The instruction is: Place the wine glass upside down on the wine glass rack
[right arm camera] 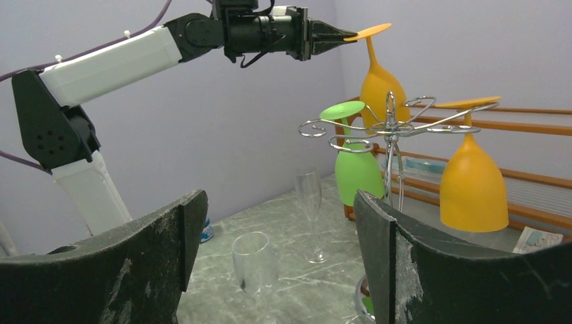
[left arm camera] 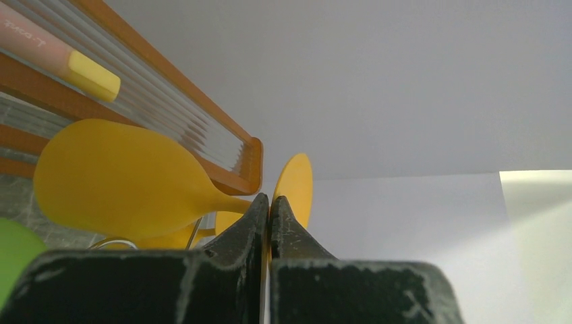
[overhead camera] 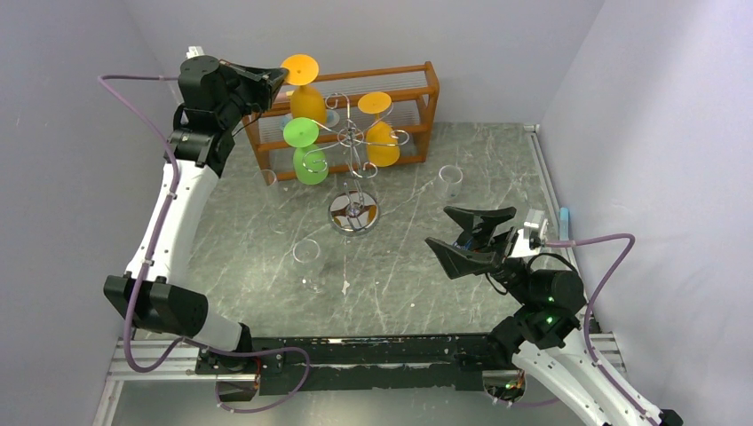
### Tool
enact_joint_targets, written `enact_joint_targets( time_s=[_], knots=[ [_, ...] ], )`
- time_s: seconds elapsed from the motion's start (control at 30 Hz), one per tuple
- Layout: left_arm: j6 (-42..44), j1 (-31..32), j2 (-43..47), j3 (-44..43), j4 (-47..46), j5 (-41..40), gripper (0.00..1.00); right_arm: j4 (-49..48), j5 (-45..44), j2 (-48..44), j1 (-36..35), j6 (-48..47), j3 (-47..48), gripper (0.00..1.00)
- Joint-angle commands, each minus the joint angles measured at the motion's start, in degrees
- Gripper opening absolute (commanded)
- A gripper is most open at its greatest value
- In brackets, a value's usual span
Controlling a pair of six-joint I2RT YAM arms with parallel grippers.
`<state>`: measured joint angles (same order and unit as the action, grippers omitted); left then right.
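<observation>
Holding orange wine glass (overhead camera: 308, 104) by its foot in pinched left jaws, bowl down, stem upright, just far-left of wire rack (overhead camera: 353, 213); right jaws spread wide, empty, near right.

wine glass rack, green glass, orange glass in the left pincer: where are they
wine glass rack (overhead camera: 353, 216), top external view, round base
green glass (overhead camera: 311, 166), top external view, bowl
held orange glass (right arm camera: 381, 91), right wrist view, bowl

Pale lilac walls (overhead camera: 355, 35); grey-green marble tabletop (overhead camera: 426, 266); orange-brown wooden shelf (overhead camera: 432, 89) at back.
</observation>
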<state>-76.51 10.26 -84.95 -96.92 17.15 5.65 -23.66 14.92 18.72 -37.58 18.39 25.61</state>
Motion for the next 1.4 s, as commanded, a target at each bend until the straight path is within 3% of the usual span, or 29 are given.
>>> enact_joint_targets(
  time_s=[0.0,0.33,0.47,0.73,1.0,1.37],
  knots=[
    [1.8,-0.2,1.5,-1.3,7.2,-2.1,0.05,-0.5,-0.4,-1.0,-0.2,0.7,-1.1,0.83],
    [1.9,-0.2,2.8,-1.5,9.1,-3.5,0.05,-0.4,-0.2,-1.1,-0.2,1.5,-1.3,0.82],
    [2.2,-0.2,3.2,-2.1,9.5,-3.4,0.05,1.0,-3.8,0.9,-0.2,3.7,-0.6,0.79],
    [1.8,-0.2,3.3,-1.7,10.2,-2.5,0.05,11.5,-8.8,16.7,-0.3,13.5,9.6,0.75],
    [1.8,-0.2,4.1,0.2,9.2,-1.7,0.05,6.2,-9.0,26.2,-0.3,21.5,11.3,0.74],
    [1.9,0.1,2.4,6.4,1.0,5.4,0.05,6.2,-11.9,23.5,-0.2,22.4,7.7,0.74]
  ],
)
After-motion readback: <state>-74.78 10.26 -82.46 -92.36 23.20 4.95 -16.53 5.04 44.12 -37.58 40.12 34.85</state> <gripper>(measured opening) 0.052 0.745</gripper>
